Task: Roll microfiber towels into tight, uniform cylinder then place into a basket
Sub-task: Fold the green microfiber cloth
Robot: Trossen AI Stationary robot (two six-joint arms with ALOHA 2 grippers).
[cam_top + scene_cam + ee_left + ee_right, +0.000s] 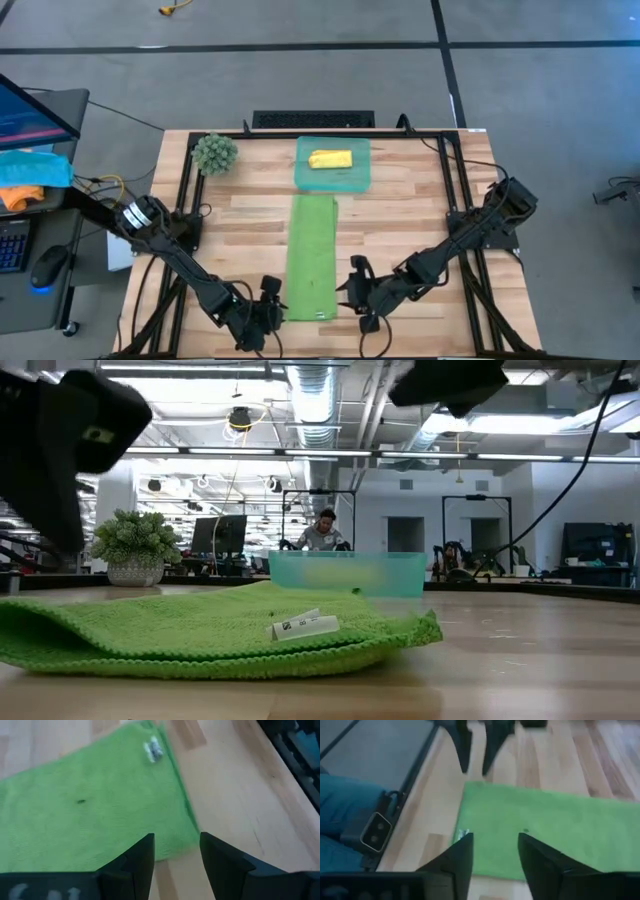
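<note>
**Supervisor:** Where is the green one?

**Operator:** I see the light green microfiber towel (312,255) folded into a long narrow strip, lying flat on the wooden slat table (410,215). It runs from the near edge toward the far side, and its far end stops just short of the shallow translucent teal plastic basket (333,178). A small white label (305,626) sits on the strip's near end.

**Supervisor:** And the yellow?

**Operator:** The bright yellow microfiber towel (330,159) is a short roll lying inside the basket.

**Supervisor:** Your grippers?

**Operator:** My left gripper (268,300) hangs just beside the strip's near left corner; in its wrist view the dark fingers (137,862) stand apart with nothing between them, over the towel's edge. My right gripper (352,285) is just off the near right edge, fingers (455,860) also spread and empty, the cloth below them. Neither one holds the towel.

**Supervisor:** Anything else on the table?

**Operator:** A fuzzy round green ball plant in a pale pot (215,153) at the far left corner. In the low view a person (322,530) sits in the room behind the basket.
</note>
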